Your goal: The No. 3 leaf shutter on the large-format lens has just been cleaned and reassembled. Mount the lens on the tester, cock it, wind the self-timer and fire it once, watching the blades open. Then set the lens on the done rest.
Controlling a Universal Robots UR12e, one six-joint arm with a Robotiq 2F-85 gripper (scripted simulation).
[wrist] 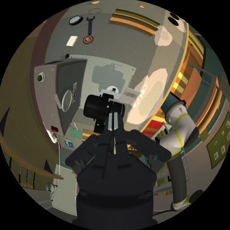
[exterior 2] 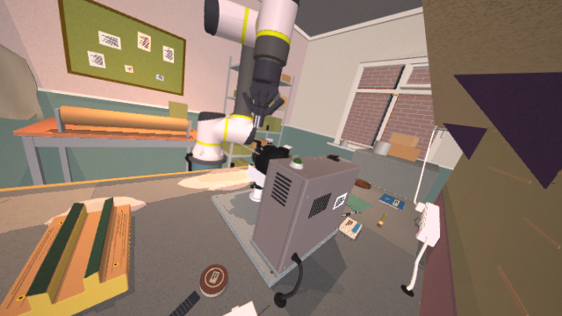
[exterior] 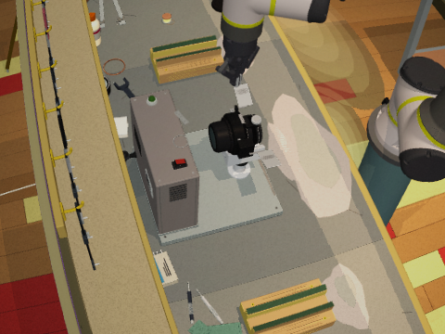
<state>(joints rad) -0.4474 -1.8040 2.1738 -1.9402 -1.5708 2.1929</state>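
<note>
The black large-format lens (exterior: 235, 133) (exterior 2: 268, 157) (wrist: 101, 109) sits on the white mount post (exterior: 239, 168) of the tester, its front facing the grey tester box (exterior: 163, 157) (exterior 2: 303, 206) (wrist: 61, 91). The box has a green button (exterior: 151, 99) and a red switch (exterior: 180, 163) on top. One yellow rest with green strips (exterior: 187, 58) lies at the far end of the bench. Another rest (exterior: 288, 307) (exterior 2: 66, 254) lies at the near end. My gripper (exterior: 237, 80) (exterior 2: 259, 118) (wrist: 112, 124) hangs above and just behind the lens. It is closed and holds nothing.
A small white plate stands above the lens, under the gripper. A wrench (exterior: 123, 87), a copper ring (exterior: 114, 67) and a bottle (exterior: 95, 28) lie near the far rest. The raised wall (exterior: 79, 153) runs along the left. The arm's base (exterior: 394, 153) stands right.
</note>
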